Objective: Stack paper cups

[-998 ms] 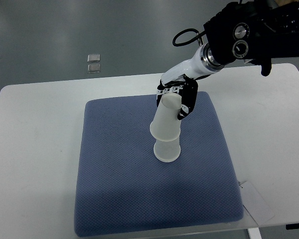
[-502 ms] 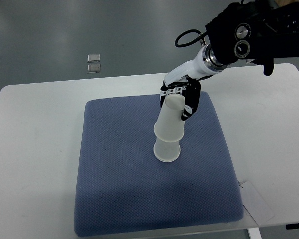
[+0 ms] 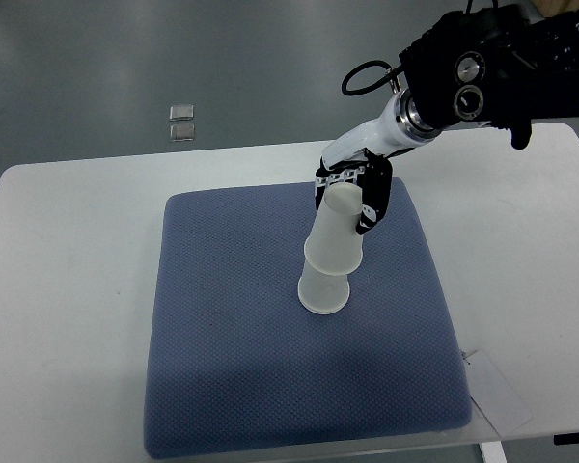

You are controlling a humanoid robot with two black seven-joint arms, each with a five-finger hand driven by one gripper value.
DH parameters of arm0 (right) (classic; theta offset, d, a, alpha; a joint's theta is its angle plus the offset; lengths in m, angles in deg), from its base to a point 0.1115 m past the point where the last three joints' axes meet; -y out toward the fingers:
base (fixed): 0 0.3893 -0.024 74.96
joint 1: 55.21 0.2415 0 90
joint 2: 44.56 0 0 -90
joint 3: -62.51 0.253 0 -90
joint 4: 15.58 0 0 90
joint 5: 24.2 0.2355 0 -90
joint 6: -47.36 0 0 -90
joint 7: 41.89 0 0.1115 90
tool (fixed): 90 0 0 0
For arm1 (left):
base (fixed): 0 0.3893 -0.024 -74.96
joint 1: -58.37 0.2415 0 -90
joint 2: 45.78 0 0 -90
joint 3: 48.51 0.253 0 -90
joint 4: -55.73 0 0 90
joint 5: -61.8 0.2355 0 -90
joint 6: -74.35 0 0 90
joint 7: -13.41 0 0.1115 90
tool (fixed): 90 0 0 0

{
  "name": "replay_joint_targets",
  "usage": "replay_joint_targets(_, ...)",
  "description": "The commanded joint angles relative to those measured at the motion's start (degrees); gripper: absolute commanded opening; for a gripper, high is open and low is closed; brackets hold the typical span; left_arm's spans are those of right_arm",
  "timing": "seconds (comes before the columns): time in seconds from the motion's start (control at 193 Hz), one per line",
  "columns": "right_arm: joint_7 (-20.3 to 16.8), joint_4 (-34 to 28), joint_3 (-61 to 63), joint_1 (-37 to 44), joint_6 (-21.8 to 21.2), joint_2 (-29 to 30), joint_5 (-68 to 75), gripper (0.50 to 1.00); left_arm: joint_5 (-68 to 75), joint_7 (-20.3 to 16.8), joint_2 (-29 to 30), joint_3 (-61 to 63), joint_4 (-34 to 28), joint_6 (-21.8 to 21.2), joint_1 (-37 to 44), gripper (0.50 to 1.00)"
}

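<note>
Fingers [image 3: 372,198] clasping upper paper cup [image 3: 334,231], no legible writing

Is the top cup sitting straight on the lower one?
No: the top cup leans right over the lower cup, held by the right hand.

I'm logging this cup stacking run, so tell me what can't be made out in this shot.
- Top view: the lower cup has its top hidden inside the upper cup.
- Right hand: its palm is hidden behind that cup.
- Left arm: out of frame.
- Small squares on the floor: too small to identify.
</note>
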Motion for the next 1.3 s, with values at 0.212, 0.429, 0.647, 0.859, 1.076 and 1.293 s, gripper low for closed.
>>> replay_joint_targets(0.212, 0.0, 0.3, -0.2, -0.3, 0.0, 0.2, -0.1, 0.862, 0.0, 0.0, 0.0, 0.0, 0.0, 0.0, 0.0, 1.0)
replay_joint_targets(0.429, 0.0, 0.3, -0.1, 0.2, 0.0, -0.1, 0.1, 0.895, 0.0, 0.0, 0.0, 0.0, 0.0, 0.0, 0.0, 1.0)
replay_joint_targets(0.647, 0.2, 0.7, 0.5, 0.4, 0.0, -1.1, 0.4, 0.897, 0.0, 0.0, 0.0, 0.0, 0.0, 0.0, 0.0, 1.0)
replay_joint_targets(0.859, 0.5, 4.7, 2.9, -3.2, 1.1, -4.4, 3.1, 0.897, 0.0, 0.0, 0.0, 0.0, 0.0, 0.0, 0.0, 1.0)
replay_joint_targets(1.076, 0.9, 11.7, 17.2, -17.8, 6.1, -11.8, 8.2, 0.897, 0.0, 0.0, 0.0, 0.0, 0.0, 0.0, 0.0, 1.0)
replay_joint_targets(1.293, 5.8, 19.0, 38.6, -37.1, 10.9, -14.9, 13.7, 0.897, 0.0, 0.0, 0.0, 0.0, 0.0, 0.0, 0.0, 1.0)
